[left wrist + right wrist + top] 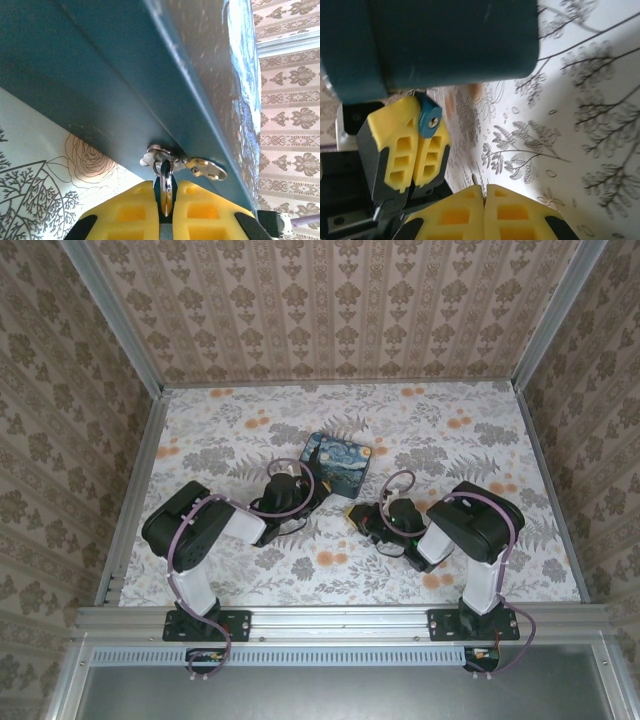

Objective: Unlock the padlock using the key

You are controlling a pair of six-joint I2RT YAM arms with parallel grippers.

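We see the tin box (337, 462) lying flat near the middle of the table (480, 570), about halfway between its left and right edges and slightly closer to the far edge than the near one. Both arms reach in from the near edge and meet at the box's near side.

The left gripper (166, 190) is pressed up against the blue side wall of the box, its yellow fingers (132, 205) clenched on the padlock (429, 120). In the right wrist view the padlock is a small blue block with a round metal spot on its face, pinched at the tips of those fingers, right under the box's lower edge. In the left wrist view a thin metal piece runs up from between the fingers to the metal clasp (159, 154) on the box wall, with a flat metal tab (206, 169) just beside it.

The right gripper (485, 192) sits just beside the box's near right corner, low over the cloth, its fingers pressed tight together. We cannot tell whether anything thin lies between them.
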